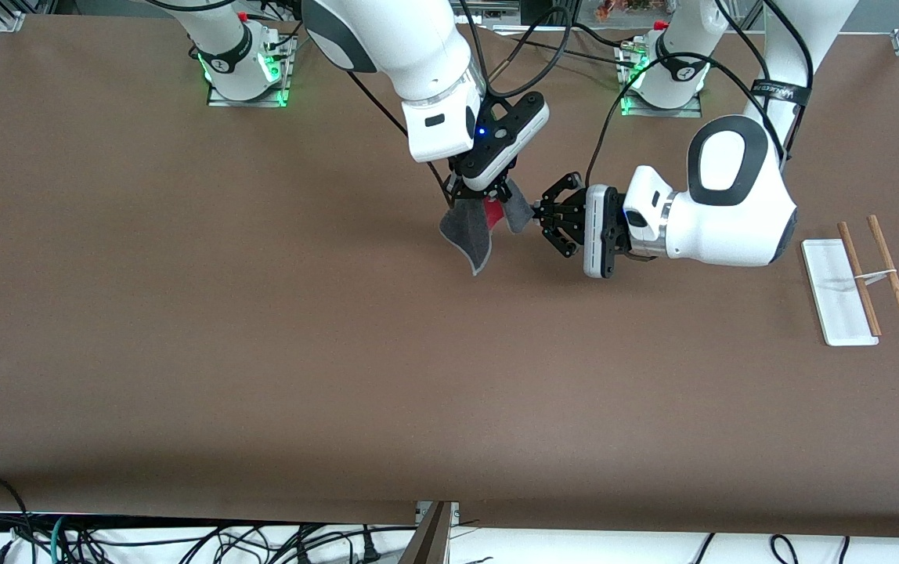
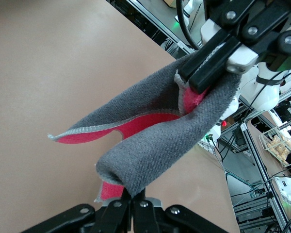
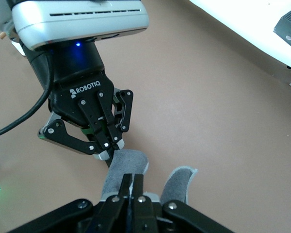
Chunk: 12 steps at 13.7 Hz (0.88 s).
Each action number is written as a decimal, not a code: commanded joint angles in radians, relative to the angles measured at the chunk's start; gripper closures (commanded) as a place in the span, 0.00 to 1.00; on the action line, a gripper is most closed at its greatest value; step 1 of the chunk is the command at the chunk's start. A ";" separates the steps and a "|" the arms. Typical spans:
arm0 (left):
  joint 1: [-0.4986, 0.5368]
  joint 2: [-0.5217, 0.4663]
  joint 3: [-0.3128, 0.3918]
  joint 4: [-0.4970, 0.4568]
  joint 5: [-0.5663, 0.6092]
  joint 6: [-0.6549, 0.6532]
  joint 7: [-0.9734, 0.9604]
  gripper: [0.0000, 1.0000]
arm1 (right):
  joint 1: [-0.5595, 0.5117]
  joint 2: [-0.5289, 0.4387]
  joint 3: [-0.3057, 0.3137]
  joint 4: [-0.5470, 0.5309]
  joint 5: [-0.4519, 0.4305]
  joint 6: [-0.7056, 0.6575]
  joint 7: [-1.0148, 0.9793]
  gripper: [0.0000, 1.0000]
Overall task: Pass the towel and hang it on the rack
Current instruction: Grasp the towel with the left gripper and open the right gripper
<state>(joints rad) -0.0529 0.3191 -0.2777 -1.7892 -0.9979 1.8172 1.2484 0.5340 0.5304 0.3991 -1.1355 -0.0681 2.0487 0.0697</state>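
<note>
**Towel pinched at both ends, mid-handover**

Over the middle of the brown table (image 1: 261,352), the towel (image 1: 471,235) hangs between two clamped grippers: the right gripper (image 1: 481,196) pinches its upper fold, the left gripper (image 1: 539,215) nips the edge toward the rack. The rack (image 1: 861,286) stands at the left arm's end of the table, well apart, nearer the left arm, with bare tabletop between.

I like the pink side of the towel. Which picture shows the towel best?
The left wrist view: the towel fills it, grey outside, pink inside, with both grippers shut on it. The front view shows it small and hanging over the table between the right gripper and left gripper. The right wrist view shows only grey folds.
</note>
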 commanded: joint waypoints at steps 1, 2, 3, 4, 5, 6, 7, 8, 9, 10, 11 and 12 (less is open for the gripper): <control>0.005 -0.011 -0.003 -0.019 -0.031 0.008 0.036 1.00 | 0.001 -0.006 0.001 0.008 0.002 -0.005 0.013 0.97; 0.007 -0.011 -0.003 -0.019 -0.031 0.007 0.036 1.00 | -0.002 -0.006 0.001 0.008 0.002 -0.005 0.012 0.67; 0.008 -0.009 -0.003 -0.018 -0.031 0.007 0.036 1.00 | -0.005 -0.006 0.000 0.008 0.004 -0.008 0.010 0.01; 0.010 -0.009 -0.003 -0.019 -0.031 0.007 0.036 1.00 | -0.005 -0.006 -0.002 0.008 0.004 -0.015 0.010 0.00; 0.011 -0.009 -0.002 -0.019 -0.028 0.002 0.036 1.00 | -0.005 -0.006 -0.002 0.008 0.004 -0.016 0.010 0.00; 0.015 -0.011 -0.003 -0.018 -0.027 -0.001 0.036 1.00 | -0.005 -0.006 -0.003 0.008 0.004 -0.016 0.012 0.00; 0.018 -0.011 -0.002 -0.010 -0.019 -0.009 0.034 1.00 | -0.006 -0.006 -0.003 0.008 0.002 -0.016 0.012 0.00; 0.019 -0.011 0.000 -0.004 -0.015 -0.021 0.031 1.00 | -0.008 -0.006 -0.005 0.008 0.002 -0.016 0.012 0.00; 0.025 -0.011 0.005 -0.004 -0.012 -0.027 0.031 1.00 | -0.012 -0.006 -0.006 0.008 0.002 -0.019 0.012 0.00; 0.037 -0.011 0.009 -0.004 0.005 -0.051 0.031 1.00 | -0.023 -0.006 -0.006 0.008 0.002 -0.033 0.010 0.00; 0.062 -0.011 0.011 -0.001 0.049 -0.073 0.029 1.00 | -0.035 -0.007 -0.008 0.008 0.002 -0.063 0.010 0.00; 0.103 -0.011 0.009 0.001 0.094 -0.081 0.029 1.00 | -0.052 -0.007 -0.009 0.008 0.001 -0.096 0.010 0.00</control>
<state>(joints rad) -0.0145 0.3190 -0.2672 -1.7899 -0.9607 1.7802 1.2517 0.5101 0.5304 0.3878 -1.1355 -0.0682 2.0092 0.0725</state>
